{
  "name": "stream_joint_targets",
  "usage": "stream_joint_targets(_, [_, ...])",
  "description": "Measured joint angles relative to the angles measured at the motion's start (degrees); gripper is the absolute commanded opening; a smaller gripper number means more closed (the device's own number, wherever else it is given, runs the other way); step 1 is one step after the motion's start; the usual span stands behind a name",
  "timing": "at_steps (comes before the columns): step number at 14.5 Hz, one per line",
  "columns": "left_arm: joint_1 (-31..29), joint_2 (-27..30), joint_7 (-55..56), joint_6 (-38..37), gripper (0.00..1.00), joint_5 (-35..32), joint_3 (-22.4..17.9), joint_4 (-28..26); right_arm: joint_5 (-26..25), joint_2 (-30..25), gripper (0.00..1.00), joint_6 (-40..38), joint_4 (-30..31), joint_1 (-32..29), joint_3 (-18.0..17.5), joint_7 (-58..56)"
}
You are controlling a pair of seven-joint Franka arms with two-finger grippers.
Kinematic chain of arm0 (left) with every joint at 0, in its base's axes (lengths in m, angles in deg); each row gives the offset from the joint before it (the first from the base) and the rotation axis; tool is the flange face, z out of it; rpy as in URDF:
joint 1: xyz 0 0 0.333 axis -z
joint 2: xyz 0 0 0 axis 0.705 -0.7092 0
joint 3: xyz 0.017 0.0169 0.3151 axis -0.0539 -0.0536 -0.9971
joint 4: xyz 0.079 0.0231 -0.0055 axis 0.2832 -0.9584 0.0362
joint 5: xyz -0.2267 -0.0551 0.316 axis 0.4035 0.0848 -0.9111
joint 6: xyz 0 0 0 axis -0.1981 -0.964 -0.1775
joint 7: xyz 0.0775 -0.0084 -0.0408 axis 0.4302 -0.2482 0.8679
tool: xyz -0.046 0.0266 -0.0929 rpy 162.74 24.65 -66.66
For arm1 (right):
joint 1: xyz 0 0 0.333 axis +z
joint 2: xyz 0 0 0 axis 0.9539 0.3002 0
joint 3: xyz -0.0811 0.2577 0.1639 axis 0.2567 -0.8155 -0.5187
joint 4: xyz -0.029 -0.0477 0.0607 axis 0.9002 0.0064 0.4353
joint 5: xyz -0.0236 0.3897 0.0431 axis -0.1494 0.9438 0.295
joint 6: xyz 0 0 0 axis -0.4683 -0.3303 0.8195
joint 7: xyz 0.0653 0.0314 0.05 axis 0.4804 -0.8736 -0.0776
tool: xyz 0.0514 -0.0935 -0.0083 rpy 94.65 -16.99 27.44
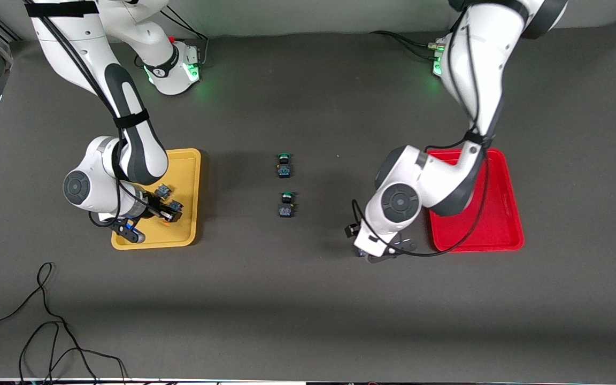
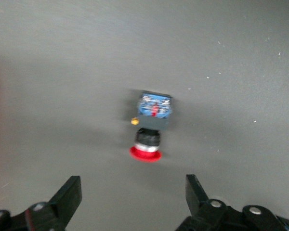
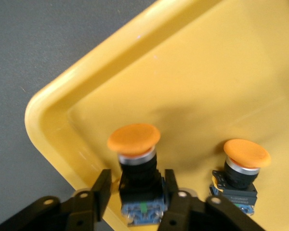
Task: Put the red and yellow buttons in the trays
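Observation:
My right gripper [image 1: 171, 212] is low in the yellow tray [image 1: 192, 176]. In the right wrist view its open fingers [image 3: 135, 185] straddle the dark body of an orange-yellow-capped button [image 3: 135, 159] with narrow gaps. A second yellow button [image 3: 242, 168] stands beside it in that tray [image 3: 53, 130], and shows in the front view [image 1: 163, 190]. My left gripper [image 1: 393, 250] hangs low over the table beside the red tray [image 1: 500, 214]. It is open [image 2: 133, 192] just short of a red-capped button [image 2: 151, 127] lying on the table. The arm hides this button in the front view. No other red button shows.
Two green-capped buttons [image 1: 284, 164] [image 1: 286, 204] lie mid-table between the trays. A loose black cable [image 1: 46, 321] lies near the table's front edge toward the right arm's end. The left arm covers part of the red tray.

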Motion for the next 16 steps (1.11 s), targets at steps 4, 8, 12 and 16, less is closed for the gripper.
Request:
stream_joint_targets(4, [0.8,-3.2,-4.3,4.5,0.89,-0.2,0.0,-0.1,0.1,-0.7,1.0,0.6,-0.5,0.3,-0.3,-0.2])
stream_joint_targets(8, [0.8,-4.6,-6.0,10.1,0.71,-0.2,-0.4,-1.7,-2.0,-7.9,1.0,0.6,-1.8,0.8,-0.4,-1.1])
stream_joint_targets(12, [0.7,-5.4,-8.7,11.7,0.0,-0.2,-0.5,-1.9,-15.2,-17.8,1.0,-10.7,-7.1,0.9,-1.2,-1.2])
stream_joint_targets(16, [0.4,-4.8,-9.0,9.6,0.0,-0.2,-0.8,-1.3,-19.0,-24.7,1.0,-27.3,-16.0,0.6,-1.5,-1.2])
